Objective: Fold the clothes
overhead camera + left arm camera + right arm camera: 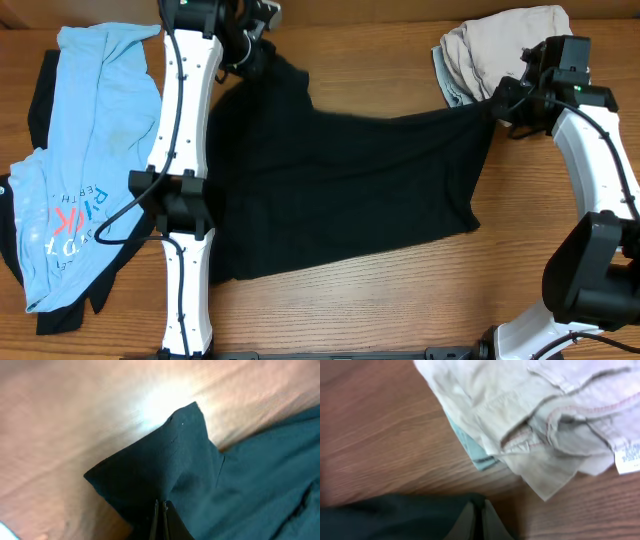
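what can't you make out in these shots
- Overhead: left edge of the black garment, hidden under the left arm.
- Overhead: print on the light-blue tee, too small and creased to read.
- Right wrist: white tag on the beige garment, cut by the picture's edge, text blurred.

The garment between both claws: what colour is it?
The garment is plain black, best seen overhead.

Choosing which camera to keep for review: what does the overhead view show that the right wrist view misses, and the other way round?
Only overhead: the light-blue tee, the left pincer, and the whole black garment stretched between both pincers. Only right wrist: the white tag and pink stitching on the beige clothes. Both: the right pincer shut on the black garment, the beige clothes, the wooden table.
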You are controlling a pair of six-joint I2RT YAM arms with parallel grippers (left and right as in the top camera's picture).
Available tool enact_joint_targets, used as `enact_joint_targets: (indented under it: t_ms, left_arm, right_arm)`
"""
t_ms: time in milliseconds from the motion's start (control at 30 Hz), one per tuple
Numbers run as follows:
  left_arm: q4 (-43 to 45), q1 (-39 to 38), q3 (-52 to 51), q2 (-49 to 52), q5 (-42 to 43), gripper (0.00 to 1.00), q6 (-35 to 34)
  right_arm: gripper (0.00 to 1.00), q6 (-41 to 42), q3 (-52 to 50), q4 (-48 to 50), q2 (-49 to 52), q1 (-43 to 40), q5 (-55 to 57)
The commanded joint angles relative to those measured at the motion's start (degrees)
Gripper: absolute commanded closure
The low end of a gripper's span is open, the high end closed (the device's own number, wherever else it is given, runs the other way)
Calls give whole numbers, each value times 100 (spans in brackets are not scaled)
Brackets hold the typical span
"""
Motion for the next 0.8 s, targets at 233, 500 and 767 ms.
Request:
enact_joint_targets:
  t_ms: [233, 500, 767]
  left_arm:
    - [177, 175, 1539, -15, -315, 96, -343]
    - [-439, 188, 1585, -15, -313, 96, -431]
    - [-1071, 210, 1502, -15, -616, 96, -964]
  right_arm:
    - [96, -632, 1200, -55, -57, -4, -505]
    - [96, -643, 1211, -619, -57, -4, -535]
    - [96, -688, 1211, -911, -57, -4, -544]
